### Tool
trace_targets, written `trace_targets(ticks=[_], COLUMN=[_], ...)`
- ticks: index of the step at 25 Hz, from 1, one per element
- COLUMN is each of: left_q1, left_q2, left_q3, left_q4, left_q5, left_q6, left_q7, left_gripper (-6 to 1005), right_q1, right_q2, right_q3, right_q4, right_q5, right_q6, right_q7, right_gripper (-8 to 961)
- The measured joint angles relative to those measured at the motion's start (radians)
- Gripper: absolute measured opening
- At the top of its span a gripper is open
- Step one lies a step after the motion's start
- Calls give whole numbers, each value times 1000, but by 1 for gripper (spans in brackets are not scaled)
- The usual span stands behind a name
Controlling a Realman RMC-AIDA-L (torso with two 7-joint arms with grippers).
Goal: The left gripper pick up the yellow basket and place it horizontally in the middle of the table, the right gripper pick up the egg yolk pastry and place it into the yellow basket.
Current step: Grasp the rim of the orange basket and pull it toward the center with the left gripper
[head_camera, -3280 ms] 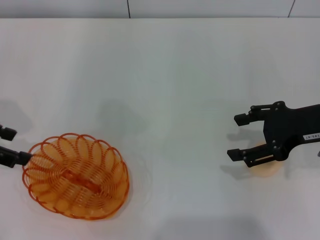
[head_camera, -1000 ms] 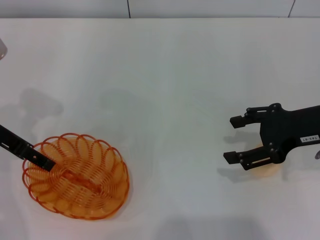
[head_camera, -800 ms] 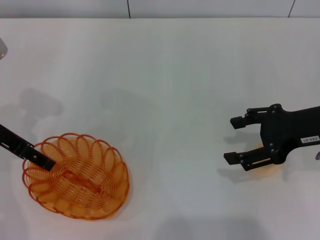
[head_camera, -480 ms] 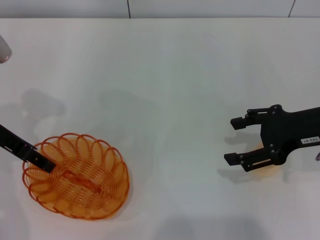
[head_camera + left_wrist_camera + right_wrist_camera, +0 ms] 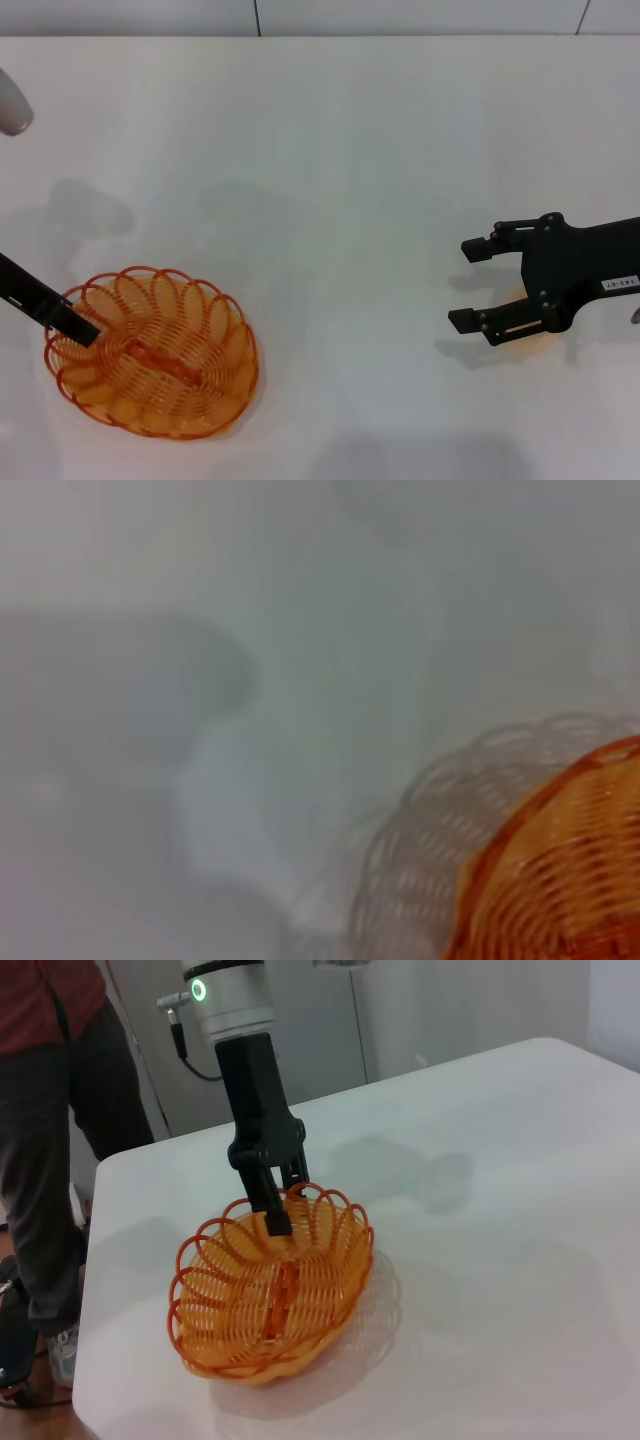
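Right now the left gripper (image 5: pixel 278 1205) is down at the yellow basket (image 5: pixel 150 350), with one finger (image 5: pixel 72 322) inside the looped rim and the other outside it, as the right wrist view shows; whether the two fingers are actually pressing on the wire cannot be told. Its black arm (image 5: pixel 255 1080) rises steeply to a white-silver segment with a green light. The basket sits flat on the table (image 5: pixel 330 150) at the near left, not lifted. In the left wrist view only a blurred edge of the basket (image 5: pixel 560 870) shows over the white top. The right gripper (image 5: pixel 478 282) hangs low at the right side of the table, jaws spread apart and gripping nothing, white label on its body. The egg yolk pastry (image 5: pixel 527 333) lies on the table right under it, mostly hidden behind the lower finger, well apart from the basket. A person in a red top (image 5: pixel 45 1110) stands beyond the table's edge in the right wrist view.
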Motion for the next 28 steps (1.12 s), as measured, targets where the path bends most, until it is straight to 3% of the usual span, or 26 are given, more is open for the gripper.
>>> trace_targets(ticks=[16,21,28], left_q1=[-11,-23,-32], left_q2=[0,1,6], left_q3=[2,3,2], left_q4=[-7,-9,-10], left_q5=[1,1,-2], left_q6=[-24,-23,-22], left_q7=[1,4,5], left_gripper=[234,215,106], right_q1=[0,0,0], right_q2=[0,0,0], right_q3=[0,1,5], right_q4=[0,0,0], right_q5=[0,0,0], right_q6=[-2,-2,-2], right_q7=[0,0,0], right_gripper=[859,859,859])
